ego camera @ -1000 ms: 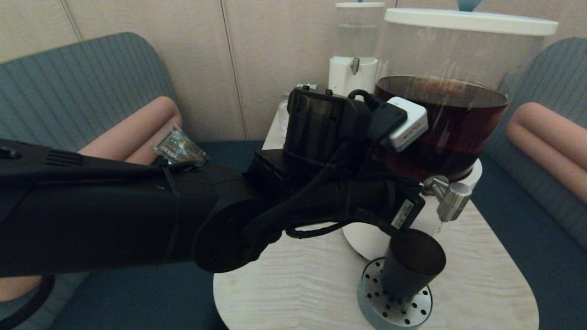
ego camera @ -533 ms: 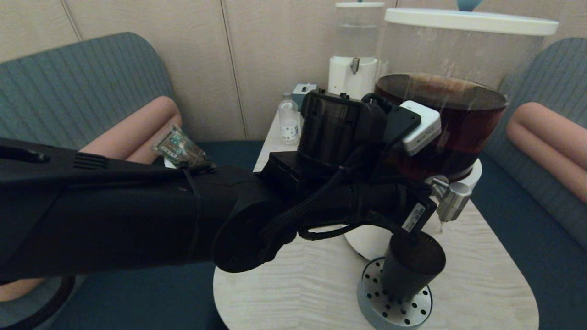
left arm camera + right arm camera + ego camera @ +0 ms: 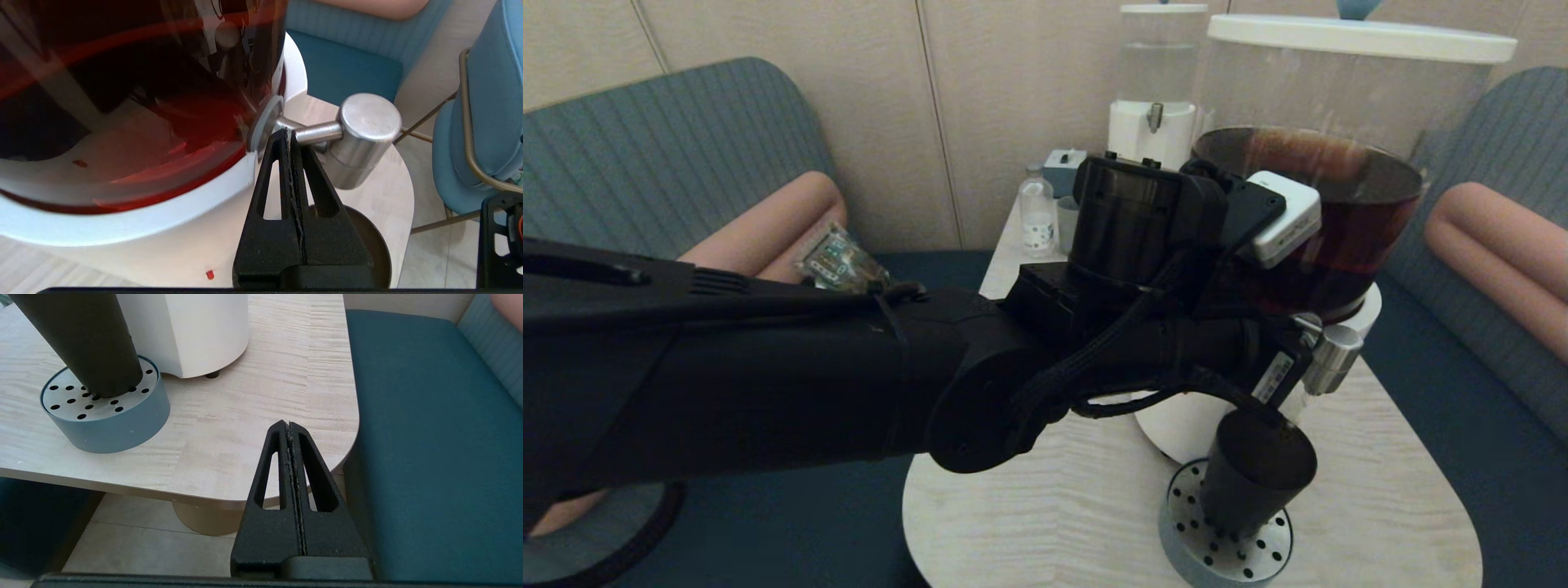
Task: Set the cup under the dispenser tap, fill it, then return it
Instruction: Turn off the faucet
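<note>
The dark tapered cup (image 3: 1258, 474) stands upright on the round perforated drip tray (image 3: 1262, 554), below the brushed-steel dispenser tap (image 3: 1333, 359) of the big tank of dark brown liquid (image 3: 1311, 212). My left arm reaches across from the left to the tap. In the left wrist view the left gripper (image 3: 288, 132) is shut and empty, its tips at the tap's thin stem, between the tank flange and the spigot body (image 3: 365, 134). The cup's rim (image 3: 376, 241) shows below the fingers. My right gripper (image 3: 289, 424) is shut and idle, off the table's near right corner, apart from the cup (image 3: 86, 339).
The pale wood table (image 3: 1054, 506) also carries a smaller clear-liquid dispenser (image 3: 1156, 90) and a small bottle (image 3: 1037, 216) at the back. Teal bench seats (image 3: 429, 437) with pink cushions (image 3: 1503, 245) flank the table. The large dispenser's white base (image 3: 192, 330) stands right behind the drip tray (image 3: 114, 420).
My left arm has slid right, bringing its wrist over the cup and its shut tips up to the tap. The cup and tray have stayed put.
</note>
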Robot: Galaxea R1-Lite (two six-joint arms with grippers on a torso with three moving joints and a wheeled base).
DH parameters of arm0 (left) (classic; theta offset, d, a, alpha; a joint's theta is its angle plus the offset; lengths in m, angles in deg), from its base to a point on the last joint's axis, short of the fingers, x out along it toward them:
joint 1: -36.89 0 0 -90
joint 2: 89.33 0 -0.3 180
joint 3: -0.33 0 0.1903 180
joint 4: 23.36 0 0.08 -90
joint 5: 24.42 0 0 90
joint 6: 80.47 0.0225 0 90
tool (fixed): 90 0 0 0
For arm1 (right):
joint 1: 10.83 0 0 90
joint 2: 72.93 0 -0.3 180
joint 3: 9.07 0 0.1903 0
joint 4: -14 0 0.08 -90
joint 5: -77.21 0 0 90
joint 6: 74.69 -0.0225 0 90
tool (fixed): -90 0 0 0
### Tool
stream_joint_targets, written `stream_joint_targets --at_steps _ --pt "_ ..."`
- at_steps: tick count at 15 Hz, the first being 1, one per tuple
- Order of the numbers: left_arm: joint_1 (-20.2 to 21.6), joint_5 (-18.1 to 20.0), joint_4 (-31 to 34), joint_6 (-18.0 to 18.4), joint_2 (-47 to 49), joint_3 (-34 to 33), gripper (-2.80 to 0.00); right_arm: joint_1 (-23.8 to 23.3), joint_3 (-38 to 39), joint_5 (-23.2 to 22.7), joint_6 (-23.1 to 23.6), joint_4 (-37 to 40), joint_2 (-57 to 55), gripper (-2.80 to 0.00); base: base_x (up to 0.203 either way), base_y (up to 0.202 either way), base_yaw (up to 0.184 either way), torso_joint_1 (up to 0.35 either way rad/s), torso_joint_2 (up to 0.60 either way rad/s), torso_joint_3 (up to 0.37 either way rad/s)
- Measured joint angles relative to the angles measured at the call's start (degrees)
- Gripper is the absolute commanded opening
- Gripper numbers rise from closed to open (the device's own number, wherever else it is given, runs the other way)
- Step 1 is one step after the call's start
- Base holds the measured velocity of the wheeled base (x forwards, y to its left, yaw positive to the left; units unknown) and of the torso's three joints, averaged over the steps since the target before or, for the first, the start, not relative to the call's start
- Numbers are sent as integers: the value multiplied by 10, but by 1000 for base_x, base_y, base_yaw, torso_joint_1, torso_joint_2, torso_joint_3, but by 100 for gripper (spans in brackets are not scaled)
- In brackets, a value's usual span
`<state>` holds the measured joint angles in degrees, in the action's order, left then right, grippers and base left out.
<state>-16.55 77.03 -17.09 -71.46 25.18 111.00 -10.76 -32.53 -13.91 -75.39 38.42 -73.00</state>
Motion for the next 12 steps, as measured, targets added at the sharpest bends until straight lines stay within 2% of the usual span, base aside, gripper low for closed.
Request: stream_joint_targets --at_steps 6,12 --pt "0 0 6 5 19 31 -280 0 0 0 0 0 0 -280 0 0 0 0 0 0" --pt "0 0 42 13 32 67 -280 0 0 0 0 0 0 -280 0 0 0 0 0 0"
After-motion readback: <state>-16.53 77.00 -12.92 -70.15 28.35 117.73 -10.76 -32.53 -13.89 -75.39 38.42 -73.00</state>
